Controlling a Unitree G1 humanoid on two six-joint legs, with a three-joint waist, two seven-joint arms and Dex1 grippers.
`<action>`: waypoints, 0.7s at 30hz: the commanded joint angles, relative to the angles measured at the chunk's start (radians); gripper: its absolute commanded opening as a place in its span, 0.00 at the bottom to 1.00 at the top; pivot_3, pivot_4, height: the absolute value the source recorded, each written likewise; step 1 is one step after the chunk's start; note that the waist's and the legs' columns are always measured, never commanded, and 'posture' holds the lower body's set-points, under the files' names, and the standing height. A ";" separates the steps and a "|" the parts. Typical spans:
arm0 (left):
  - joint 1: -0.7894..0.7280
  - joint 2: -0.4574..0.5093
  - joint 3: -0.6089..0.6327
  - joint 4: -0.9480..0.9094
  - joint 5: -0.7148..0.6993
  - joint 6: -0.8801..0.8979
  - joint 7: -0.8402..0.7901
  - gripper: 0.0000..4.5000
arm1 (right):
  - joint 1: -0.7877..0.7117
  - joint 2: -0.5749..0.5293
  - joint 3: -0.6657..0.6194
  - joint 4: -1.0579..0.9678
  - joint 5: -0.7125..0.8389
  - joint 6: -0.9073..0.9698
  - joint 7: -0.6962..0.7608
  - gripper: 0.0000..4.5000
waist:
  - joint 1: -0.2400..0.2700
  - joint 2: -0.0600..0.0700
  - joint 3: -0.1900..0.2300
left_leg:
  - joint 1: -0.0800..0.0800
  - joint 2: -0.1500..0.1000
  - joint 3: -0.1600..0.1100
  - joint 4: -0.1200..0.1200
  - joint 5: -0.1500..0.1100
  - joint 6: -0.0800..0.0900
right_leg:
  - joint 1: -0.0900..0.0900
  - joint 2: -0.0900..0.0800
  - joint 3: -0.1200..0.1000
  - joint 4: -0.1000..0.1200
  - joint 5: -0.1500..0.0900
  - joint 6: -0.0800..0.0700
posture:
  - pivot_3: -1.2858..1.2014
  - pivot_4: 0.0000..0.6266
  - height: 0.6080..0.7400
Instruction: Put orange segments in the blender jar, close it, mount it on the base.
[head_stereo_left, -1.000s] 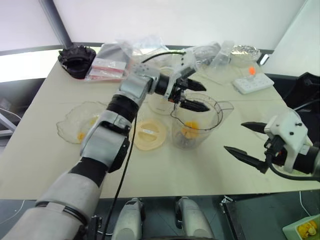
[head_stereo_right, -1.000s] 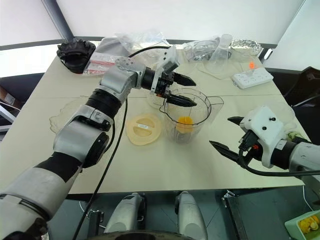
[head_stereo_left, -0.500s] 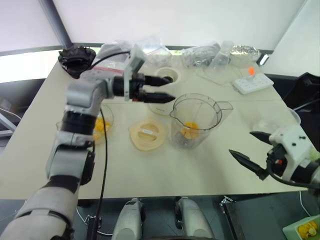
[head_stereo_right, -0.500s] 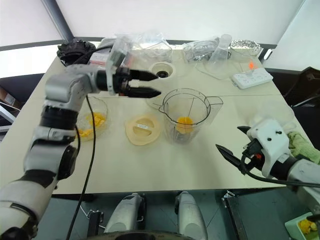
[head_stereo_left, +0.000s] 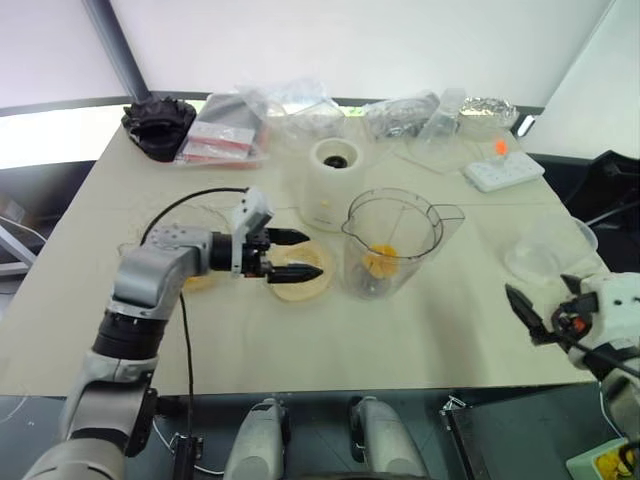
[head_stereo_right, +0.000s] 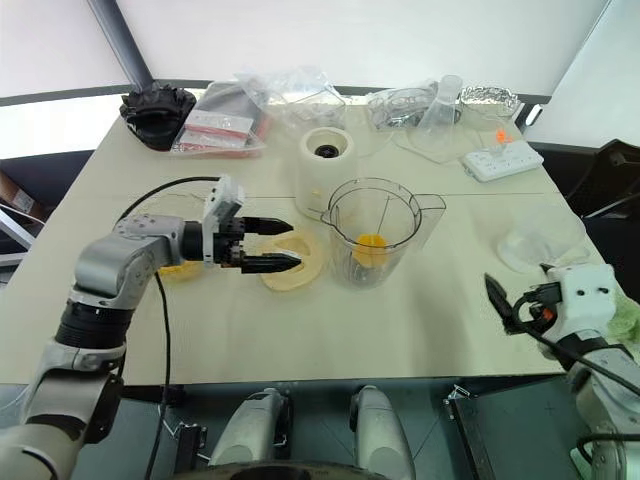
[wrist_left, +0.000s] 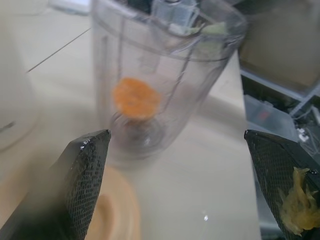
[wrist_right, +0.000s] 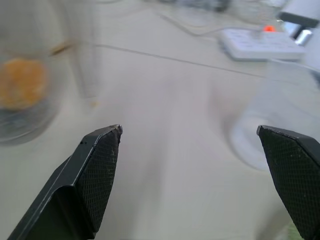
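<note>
Fruit comes first on our left: we see a few orange segments (head_stereo_right: 183, 270) in a shallow glass bowl (head_stereo_left: 135, 252) near the table's (head_stereo_left: 420, 330) left edge, mostly covered by our left arm. They look soft, wet and slippery, so we judge a light pinch across the middle suits them; pulp clings to one finger in the left wrist view. Our left gripper (head_stereo_left: 297, 255) hangs with its fingers spread and empty over the cream lid (head_stereo_left: 300, 286), which is stiff and light and should lift by its raised centre. Behind the lid stands the base (head_stereo_left: 333, 183), upright and probably heavy, toward the middle of the table. Right of the lid the jar (head_stereo_left: 395, 243) stands upright with one orange piece (head_stereo_left: 380, 260) at its bottom; the plastic is light, smooth and easy to tip, so we would take it by the handle, which we can see on its right side. Our right gripper (head_stereo_right: 510, 300) is spread and empty off the table's front right corner.
</note>
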 joint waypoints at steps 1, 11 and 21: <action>0.026 -0.007 -0.035 -0.055 -0.019 -0.011 0.009 0.99 | -0.070 -0.010 -0.020 0.164 -0.048 -0.087 -0.036 1.00 | -0.004 0.000 0.000 | 0.000 0.000 0.001 0.000 0.000 0.000 | 0.000 0.000 0.000 0.000 0.000 0.000 | 0.52 0.24 1.00; 0.088 0.001 -0.052 -0.112 -0.042 -0.015 0.042 0.99 | -0.269 -0.089 -0.020 0.555 -0.143 -0.205 -0.123 1.00 | -0.026 0.002 0.000 | 0.000 -0.001 0.000 -0.001 0.000 0.000 | -0.001 0.003 0.000 0.002 0.000 0.000 | 0.52 0.24 1.00; 0.096 -0.012 -0.047 -0.102 -0.033 -0.040 0.116 0.99 | -0.404 -0.149 -0.007 0.794 -0.205 -0.274 -0.197 1.00 | -0.027 0.002 0.000 | 0.000 -0.001 0.000 -0.001 0.000 0.000 | 0.000 0.003 0.001 0.002 0.000 0.000 | 0.52 0.24 1.00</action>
